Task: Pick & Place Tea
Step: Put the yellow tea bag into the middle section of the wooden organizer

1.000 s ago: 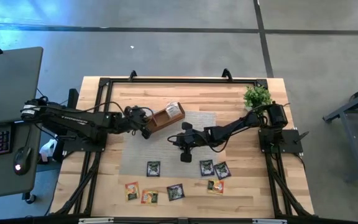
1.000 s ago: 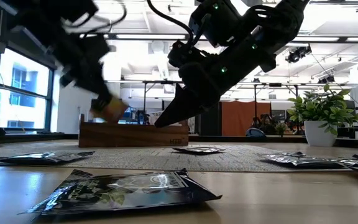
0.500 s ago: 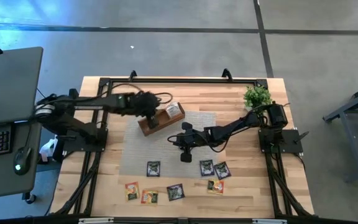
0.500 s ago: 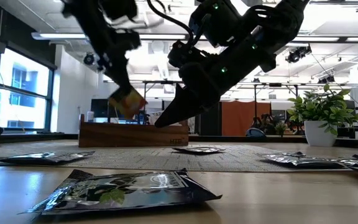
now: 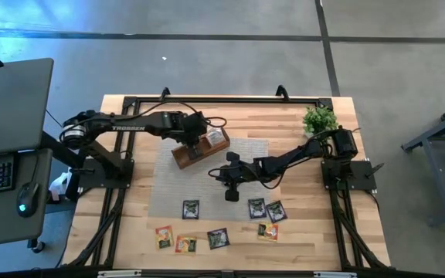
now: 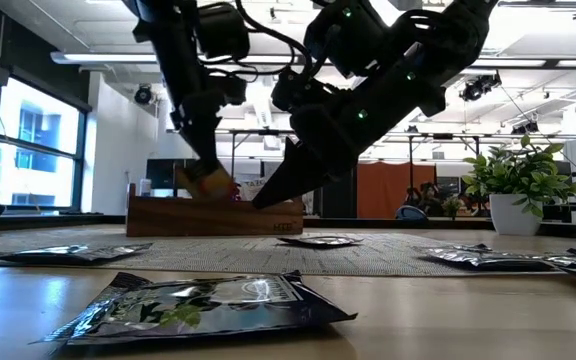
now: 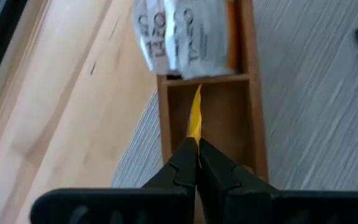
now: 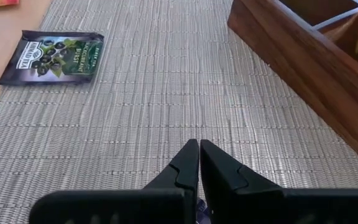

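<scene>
My left gripper (image 5: 192,144) is shut on a yellow-red tea sachet (image 7: 194,115) over the long brown wooden tray (image 5: 201,148). In the low view the sachet (image 6: 210,185) is at the tray's top edge (image 6: 213,200). White sachets (image 7: 185,37) fill the neighbouring compartment. My right gripper (image 5: 216,174) is shut and empty, hovering over the grey mat (image 8: 135,112) beside the tray. Several more sachets (image 5: 191,208) (image 5: 256,207) (image 5: 218,238) lie flat near the table's front edge. My left gripper pinches the yellow-red sachet by its upper edge (image 7: 195,129) between its two fingers, coming from above and pointing down. The sachet hangs on edge below the fingers, its lower part inside an open tray compartment (image 7: 219,118). Whether it touches the compartment floor, I cannot tell.
A small potted plant (image 5: 319,120) stands at the far right corner. A dark sachet (image 8: 51,57) lies at the mat's edge ahead of my right gripper. Another dark sachet (image 6: 203,305) lies close to the low camera. The tray's wall (image 8: 303,74) is just beside my right gripper.
My left gripper has carried the yellow-red sachet toward the table's right, over the tray, and then gone down, so the sachet now hangs into a compartment. The left arm has swung toward the far edge.
</scene>
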Tool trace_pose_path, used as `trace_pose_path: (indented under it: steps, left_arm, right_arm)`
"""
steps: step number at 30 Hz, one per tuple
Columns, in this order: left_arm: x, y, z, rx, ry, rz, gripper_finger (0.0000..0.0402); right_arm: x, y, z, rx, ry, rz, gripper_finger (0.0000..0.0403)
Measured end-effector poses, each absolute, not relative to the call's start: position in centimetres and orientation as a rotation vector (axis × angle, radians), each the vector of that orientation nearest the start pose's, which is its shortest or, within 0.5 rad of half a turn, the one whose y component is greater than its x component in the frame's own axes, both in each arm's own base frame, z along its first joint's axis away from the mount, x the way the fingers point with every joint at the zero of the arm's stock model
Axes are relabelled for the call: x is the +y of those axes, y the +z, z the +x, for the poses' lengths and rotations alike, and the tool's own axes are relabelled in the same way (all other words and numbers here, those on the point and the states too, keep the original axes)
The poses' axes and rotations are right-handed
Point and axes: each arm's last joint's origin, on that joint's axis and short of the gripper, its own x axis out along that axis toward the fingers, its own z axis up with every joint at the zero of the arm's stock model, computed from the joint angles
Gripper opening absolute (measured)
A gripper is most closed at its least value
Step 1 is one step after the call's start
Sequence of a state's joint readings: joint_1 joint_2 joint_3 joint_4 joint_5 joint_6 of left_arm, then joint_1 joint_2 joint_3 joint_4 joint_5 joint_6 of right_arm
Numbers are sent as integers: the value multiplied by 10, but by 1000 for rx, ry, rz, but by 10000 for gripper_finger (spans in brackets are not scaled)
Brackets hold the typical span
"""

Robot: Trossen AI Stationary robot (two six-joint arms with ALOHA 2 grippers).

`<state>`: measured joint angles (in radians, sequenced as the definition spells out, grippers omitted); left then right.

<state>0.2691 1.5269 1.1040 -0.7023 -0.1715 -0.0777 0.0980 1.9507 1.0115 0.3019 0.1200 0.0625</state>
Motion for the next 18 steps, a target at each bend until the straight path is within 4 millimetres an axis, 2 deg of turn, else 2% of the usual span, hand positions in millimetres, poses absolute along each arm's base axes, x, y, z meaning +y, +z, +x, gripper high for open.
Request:
trace_pose_path:
  steps: [4, 10, 18]
  left_arm:
    - [85, 231, 289, 1138, 417, -89, 13]
    - [87, 218, 293, 1200, 416, -33, 56]
    - [89, 215, 294, 1220, 464, 24, 103]
  right_arm:
    - [35, 129, 387, 632, -41, -9, 12]
    - [35, 129, 387, 632, -41, -9, 12]
    - [35, 129, 387, 632, -41, -9, 12]
